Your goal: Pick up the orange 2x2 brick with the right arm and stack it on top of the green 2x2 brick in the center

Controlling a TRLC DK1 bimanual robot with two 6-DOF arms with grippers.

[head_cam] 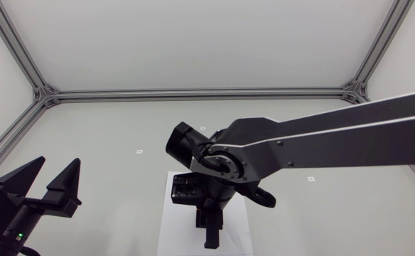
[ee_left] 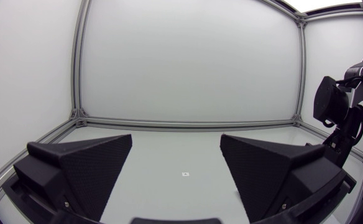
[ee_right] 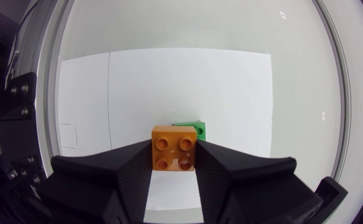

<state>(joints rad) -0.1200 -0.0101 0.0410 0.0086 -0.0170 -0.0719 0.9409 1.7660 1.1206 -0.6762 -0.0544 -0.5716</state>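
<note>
Carry stage of the stack. Right gripper [ee_right: 173,163] is clenched on the orange 2x2 brick [ee_right: 173,147], its two fingers [ee_right: 116,171] pressing opposite side walls, above the white sheet [ee_right: 169,81] at the table's centre. Green 2x2 brick [ee_right: 196,129] lies on that sheet just ahead of the held brick and offset toward one finger. The orange brick hides most of it, leaving one stud and a corner showing. In the head view the right arm [head_cam: 335,139] covers both bricks. Left gripper [ee_left: 176,142] sits well apart at the table's side, fingers spread with nothing between them.

Orientation: the orange brick is held studs up, all four facing the wrist camera. Its footprint is square, so it has no long axis; its walls run parallel and square to the fingers. The green brick's visible edge appears slightly skewed to it, though too little shows to be sure.

Execution, as judged: shift forward and sideways until the orange outline fully covers the green one, correct any skew by wrist rotation, then descend straight and press until the studs seat. Descending while offset, or releasing before seating, would likely leave the brick perched on an edge or push the green one aside.
</note>
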